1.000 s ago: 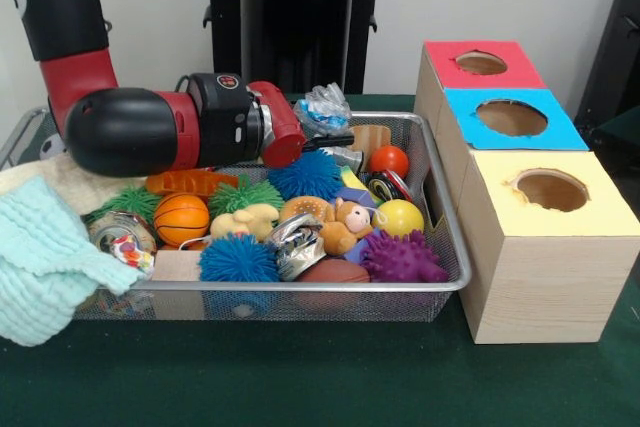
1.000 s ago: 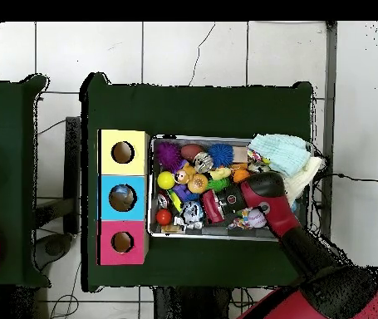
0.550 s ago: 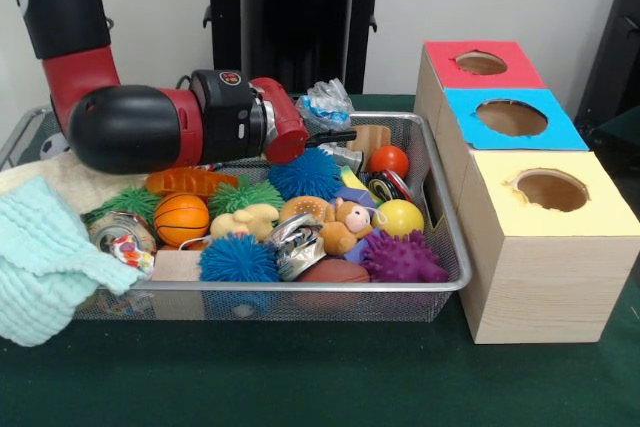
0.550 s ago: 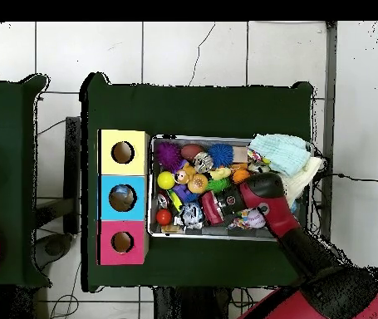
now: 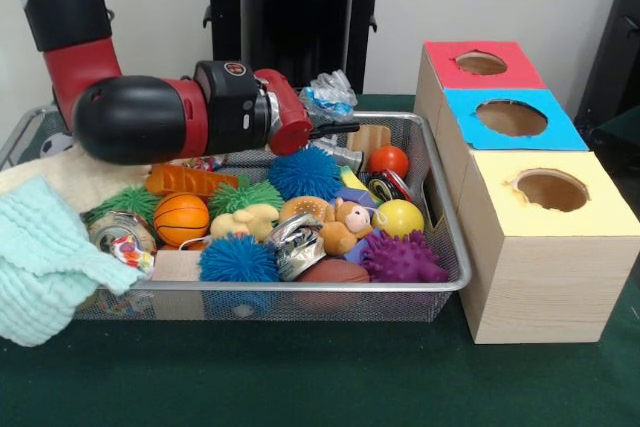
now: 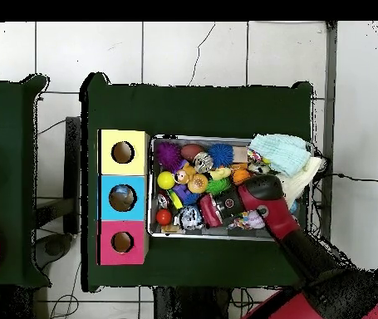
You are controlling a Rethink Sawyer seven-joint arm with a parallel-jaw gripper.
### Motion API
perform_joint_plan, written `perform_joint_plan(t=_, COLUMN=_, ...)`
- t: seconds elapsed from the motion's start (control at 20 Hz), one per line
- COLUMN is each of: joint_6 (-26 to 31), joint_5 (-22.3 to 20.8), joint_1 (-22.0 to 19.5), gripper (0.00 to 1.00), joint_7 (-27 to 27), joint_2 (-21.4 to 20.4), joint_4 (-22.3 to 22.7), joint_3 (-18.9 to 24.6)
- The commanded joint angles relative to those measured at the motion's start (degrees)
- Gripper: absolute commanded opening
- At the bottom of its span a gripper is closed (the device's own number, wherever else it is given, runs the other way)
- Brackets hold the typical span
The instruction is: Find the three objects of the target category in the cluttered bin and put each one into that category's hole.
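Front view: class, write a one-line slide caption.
Sawyer arm reaches across a toy-filled wire bin beside boxes with red, blue and yellow holed tops.

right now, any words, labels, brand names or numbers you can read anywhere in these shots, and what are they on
None can be read.
Round mark on the arm's black wrist: too small to read.
Printed tin at the bin's corner: pattern only, blurred.
Crinkly wrapper by the gripper: no legible print.
Red, blue and yellow boxes: plain.

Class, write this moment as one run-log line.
arm: low over wire bin | claw: by crinkled plastic wrapper, state unclear | holes: red, yellow unfilled, something bluish in blue
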Motion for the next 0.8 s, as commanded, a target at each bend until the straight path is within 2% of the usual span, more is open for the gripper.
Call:
perform_joint_plan(t=0.05, joint_6=-7.0, joint_5=-1.6, joint_1=-1.0, gripper=1.0, joint_7=-7.0, joint_2=-2.1, joint_4=4.4, joint_3=3.4)
perform_joint_plan(t=0.4, joint_6=-5.4, joint_5=-1.4, joint_1=-3.6, gripper=1.0, joint_7=-6.6, joint_2=-8.1, joint_4=9.7, joint_3=3.5)
perform_joint_plan(t=0.45, joint_6=-4.4, joint_5=-1.7, joint_1=-4.0, gripper=1.0, joint_7=-6.8, joint_2=-7.4, joint_4=8.9, joint_3=3.0)
perform_joint_plan(t=0.55, joint_6=-2.5, joint_5=-1.9, joint_1=-5.0, gripper=1.0, joint_7=-6.7, joint_2=-8.4, joint_4=9.3, joint_3=2.8)
perform_joint_plan(t=0.65, joint_6=-1.6, joint_5=-2.9, joint_1=-6.3, gripper=1.0, joint_7=-7.2, joint_2=-11.2, joint_4=10.7, joint_3=2.9)
perform_joint_plan(t=0.8, joint_6=1.4, joint_5=-2.8, joint_1=-8.2, gripper=1.0, joint_7=-6.6, joint_2=-13.2, joint_4=12.3, joint_3=3.4)
